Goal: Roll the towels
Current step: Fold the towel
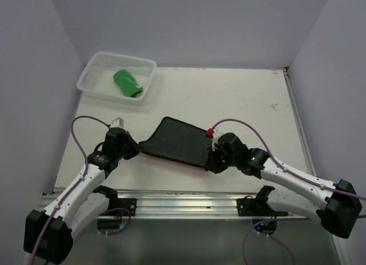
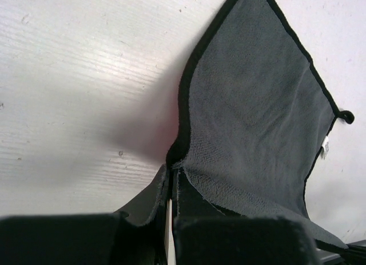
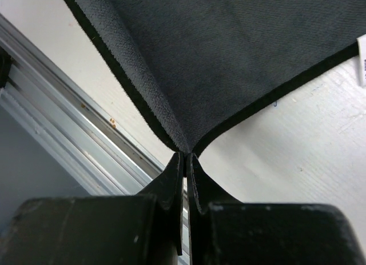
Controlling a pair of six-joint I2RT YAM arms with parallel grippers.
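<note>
Left claw (image 1: 135,146) pinches red towel (image 1: 177,140) corner, right claw (image 1: 209,157) pinches other corner; grey underside up, spanning between claws.

Nothing can be read anywhere: the only label, a small white tag (image 3: 362,60) on the edge of the grey towel (image 3: 229,59), is too blurred.
</note>
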